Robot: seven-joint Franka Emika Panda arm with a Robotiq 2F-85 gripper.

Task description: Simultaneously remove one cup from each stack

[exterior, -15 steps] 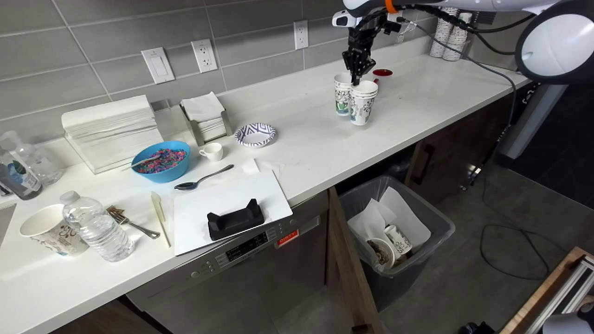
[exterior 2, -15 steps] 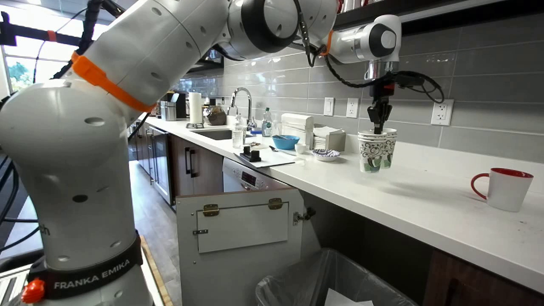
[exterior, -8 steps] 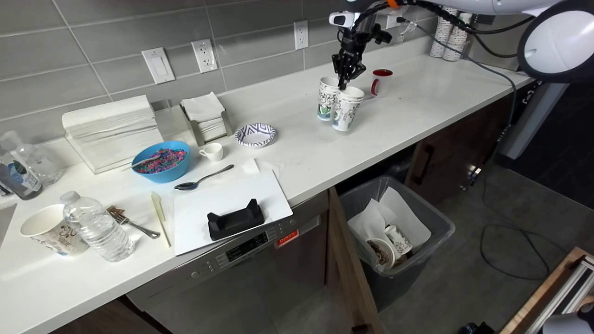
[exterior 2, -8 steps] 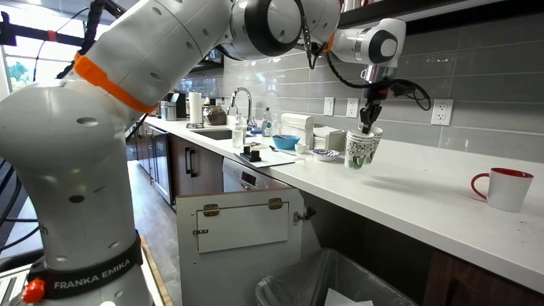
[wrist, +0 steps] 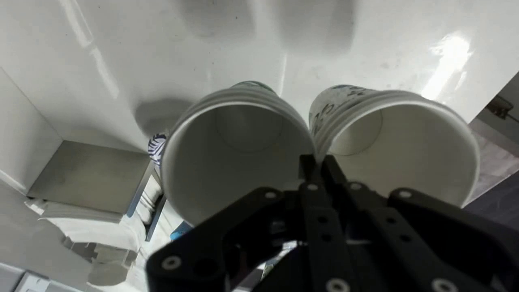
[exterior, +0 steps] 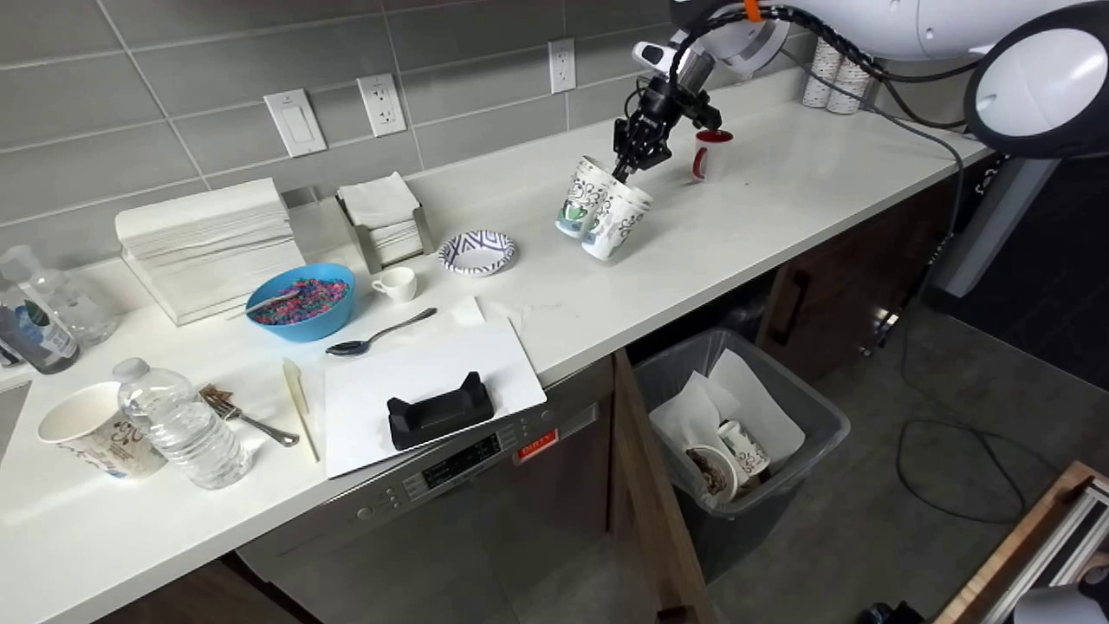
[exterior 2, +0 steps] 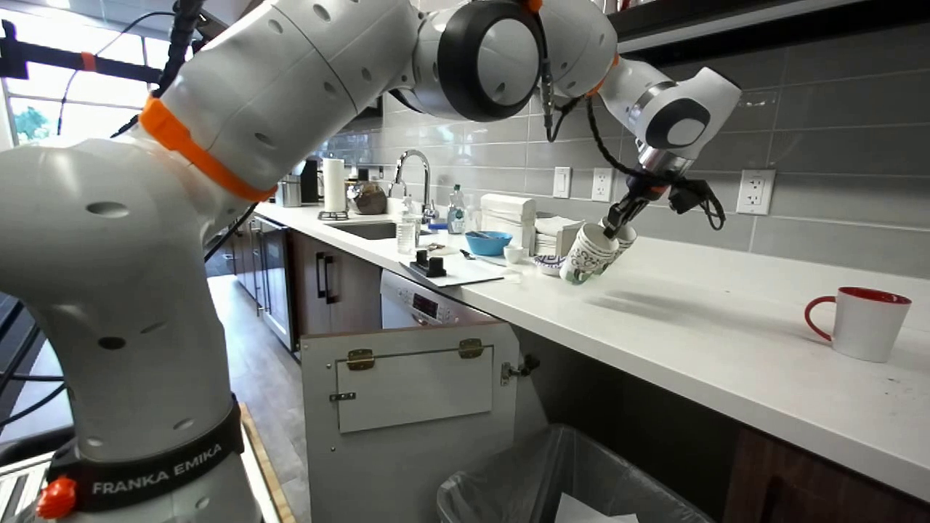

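Wrist view | two cup stacks [wrist: 235, 162] [wrist: 409, 150] | jaws inside — clamping both

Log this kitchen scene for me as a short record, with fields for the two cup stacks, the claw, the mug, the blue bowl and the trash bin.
Wall-side cup stack: nested cups, tilted, off the counter
Front-edge cup stack: same, beside it
Claw: shut, pinching both stacks where their rims meet, one finger inside each
Mug: white with red handle, upright on the counter
Blue bowl: on the counter, holding multicoloured bits
Trash bin: open, below counter level, paper inside
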